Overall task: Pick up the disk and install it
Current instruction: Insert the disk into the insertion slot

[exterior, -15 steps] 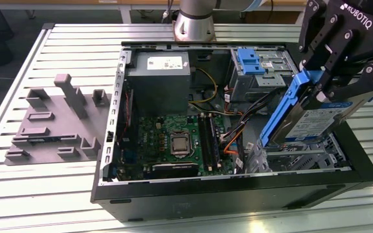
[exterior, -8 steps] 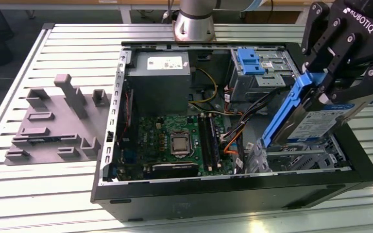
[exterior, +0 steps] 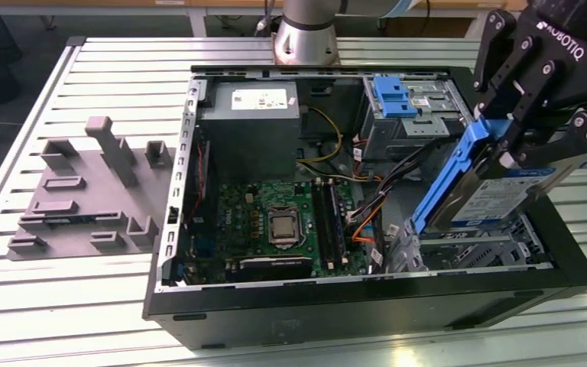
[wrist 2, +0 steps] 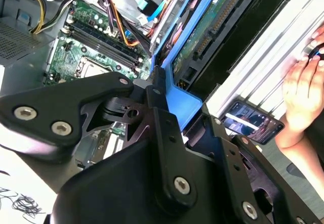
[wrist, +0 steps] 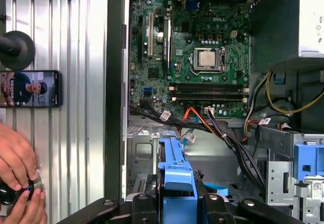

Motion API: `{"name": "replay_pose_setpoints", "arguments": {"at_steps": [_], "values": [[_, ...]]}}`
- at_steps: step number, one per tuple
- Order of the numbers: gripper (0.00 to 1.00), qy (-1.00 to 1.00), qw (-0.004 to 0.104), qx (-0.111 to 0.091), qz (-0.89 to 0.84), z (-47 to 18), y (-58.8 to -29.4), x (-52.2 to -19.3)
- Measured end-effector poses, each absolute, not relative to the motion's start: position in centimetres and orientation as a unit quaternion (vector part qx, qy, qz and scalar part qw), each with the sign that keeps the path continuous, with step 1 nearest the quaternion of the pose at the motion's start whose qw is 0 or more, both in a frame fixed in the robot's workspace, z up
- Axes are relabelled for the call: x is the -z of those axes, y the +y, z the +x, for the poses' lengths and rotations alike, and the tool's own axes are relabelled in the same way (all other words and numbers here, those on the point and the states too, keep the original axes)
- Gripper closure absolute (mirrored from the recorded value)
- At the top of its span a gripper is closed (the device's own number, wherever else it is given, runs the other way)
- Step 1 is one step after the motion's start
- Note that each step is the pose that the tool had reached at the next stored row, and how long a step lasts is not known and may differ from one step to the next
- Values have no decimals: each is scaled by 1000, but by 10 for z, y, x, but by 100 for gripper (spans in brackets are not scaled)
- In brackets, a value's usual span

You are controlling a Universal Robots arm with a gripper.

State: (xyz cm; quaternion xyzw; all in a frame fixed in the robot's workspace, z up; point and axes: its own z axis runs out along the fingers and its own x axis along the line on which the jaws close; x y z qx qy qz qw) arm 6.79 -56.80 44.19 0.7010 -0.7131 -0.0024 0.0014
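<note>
My gripper (exterior: 538,145) is clamped on the disk (exterior: 492,197), holding it tilted with one blue side rail (exterior: 445,183) showing, over the metal drive cage (exterior: 477,248) inside the open computer case (exterior: 375,306), along the case's edge on the exterior view's right.

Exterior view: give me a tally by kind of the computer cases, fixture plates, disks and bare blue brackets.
Open black metal computer case: 1
Flat grey plastic fixture plate with upright pegs: 1
Silver-grey rectangular metal disk with blue plastic side rails, clamped in the black gripper: 1
Bare blue ribbed plastic bracket, in the case's upper bay: 1
Total: 4
</note>
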Motion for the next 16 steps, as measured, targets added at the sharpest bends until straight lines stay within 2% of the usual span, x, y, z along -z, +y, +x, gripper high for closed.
{"name": "replay_pose_setpoints", "arguments": {"at_steps": [16], "values": [[64,-719,1,2,695,68,-568,-430]]}}
